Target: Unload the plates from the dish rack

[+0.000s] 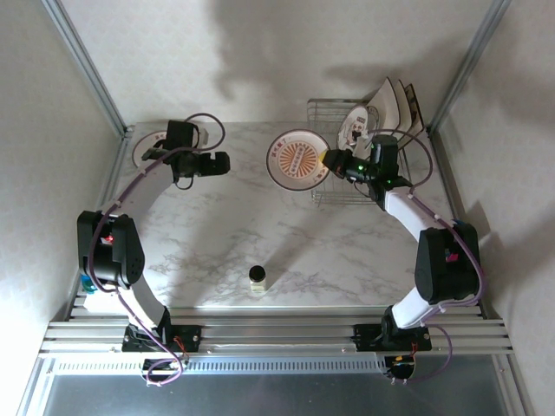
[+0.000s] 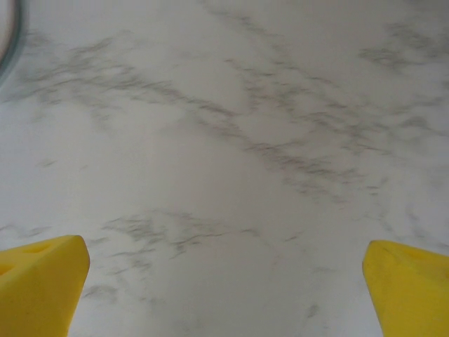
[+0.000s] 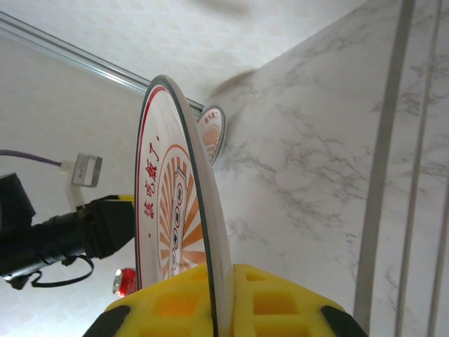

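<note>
Marble tabletop (image 1: pixel 225 234) spreads beneath the round plate (image 1: pixel 297 159) clamped in the right gripper (image 1: pixel 331 160): pass it gently to the left gripper, then release. Left gripper (image 1: pixel 223 162) gapes apart.

Left arm (image 1: pixel 143 191) and right arm (image 1: pixel 408 208) show black joints (image 1: pixel 444 260), white links (image 1: pixel 146 303) and purple cables (image 1: pixel 128 186); left hand (image 2: pixel 224 281) and right hand (image 3: pixel 217 302) end in yellow fingers (image 2: pixel 42 281).

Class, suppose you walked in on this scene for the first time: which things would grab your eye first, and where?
The round white plate with the orange sunburst pattern stands out, pinched at its rim by the right gripper over the grey-veined marble table, just left of the silver wire dish rack. That rack, far right, holds more plates standing in it. The left gripper hangs open at far left.
</note>
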